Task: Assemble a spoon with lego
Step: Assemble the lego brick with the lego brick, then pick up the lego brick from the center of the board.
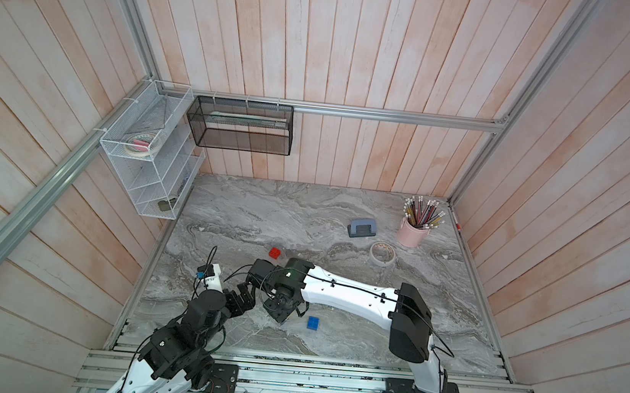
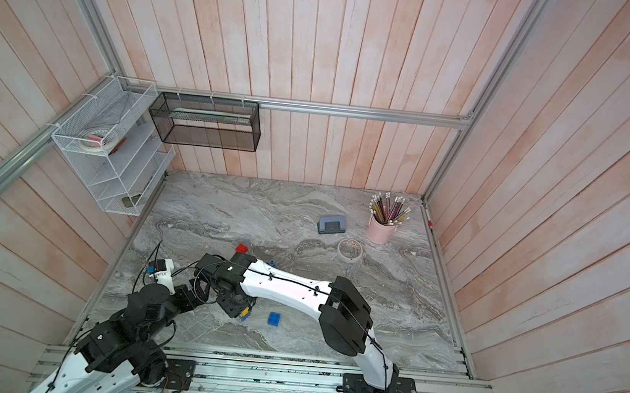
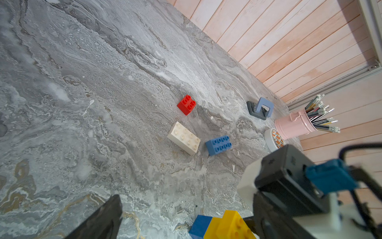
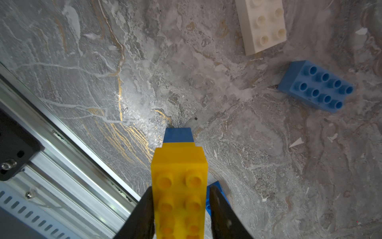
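**Right fingers flank the part-built spoon**

The right gripper (image 4: 180,189) has its 2 fingers close against the yellow brick of the part-built spoon (image 4: 179,161). I cannot tell whether they clamp it or stand a hair off. The piece, yellow joined to blue, is near the front edge of the table (image 1: 303,212), probably as a base for adding more bricks. The left gripper (image 1: 241,297) hangs just beside it, spread wide and empty, likely ready to steady it. Beyond lie a white brick (image 3: 184,138), a long blue brick (image 3: 218,144) and a red brick (image 3: 186,104).

Bare tabletop (image 1: 243,214) behind red brick (image 1: 275,252)
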Tool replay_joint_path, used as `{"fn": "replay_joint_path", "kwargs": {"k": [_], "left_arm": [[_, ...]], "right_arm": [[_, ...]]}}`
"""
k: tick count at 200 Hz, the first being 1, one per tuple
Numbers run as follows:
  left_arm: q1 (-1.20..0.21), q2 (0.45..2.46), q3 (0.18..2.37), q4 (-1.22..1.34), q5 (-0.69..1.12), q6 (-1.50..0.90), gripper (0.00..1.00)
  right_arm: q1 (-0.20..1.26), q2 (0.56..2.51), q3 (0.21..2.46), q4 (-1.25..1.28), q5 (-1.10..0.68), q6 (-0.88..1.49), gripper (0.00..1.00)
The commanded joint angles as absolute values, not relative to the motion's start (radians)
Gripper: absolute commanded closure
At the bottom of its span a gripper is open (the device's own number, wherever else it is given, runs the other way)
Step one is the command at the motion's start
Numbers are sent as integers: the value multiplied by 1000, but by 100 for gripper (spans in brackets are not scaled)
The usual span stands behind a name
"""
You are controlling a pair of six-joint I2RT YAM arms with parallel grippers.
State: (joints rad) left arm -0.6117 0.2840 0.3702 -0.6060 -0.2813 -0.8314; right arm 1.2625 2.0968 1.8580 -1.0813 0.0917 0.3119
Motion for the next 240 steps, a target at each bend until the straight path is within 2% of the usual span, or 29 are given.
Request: {"fn": "replay_joint_path", "kwargs": {"k": [1,46,75,114,137,157,178,240], "left_arm": [[-618,276,397,-558,-256,-822,0],[-618,290,422,-555,-257,-821,0],[-618,364,481,-568,-254,-811,0],[-594,639,637,-618,-193,-734,0],[-503,826,711,-606,-65,-638,0],[-430,980,760,-612,30,-542,0],[-423,1142,838,-658,51,-470,0],[-426,1449,963,-706,20,-323,0]], "right_arm": [[1275,2119,1898,-1094,98,303,54],[1262,2056,1912,-1094,106,294,38],[1224,1922,1843,-1038,107,284,21],[1117,1720,1668,-902,86,251,10],[1010,1601,1528,-743,51,229,2],[887,1509,1383,-556,-58,224,2],[792,1470,1284,-444,-148,218,2],[712,1464,1186,-396,-238,158,2]]}}
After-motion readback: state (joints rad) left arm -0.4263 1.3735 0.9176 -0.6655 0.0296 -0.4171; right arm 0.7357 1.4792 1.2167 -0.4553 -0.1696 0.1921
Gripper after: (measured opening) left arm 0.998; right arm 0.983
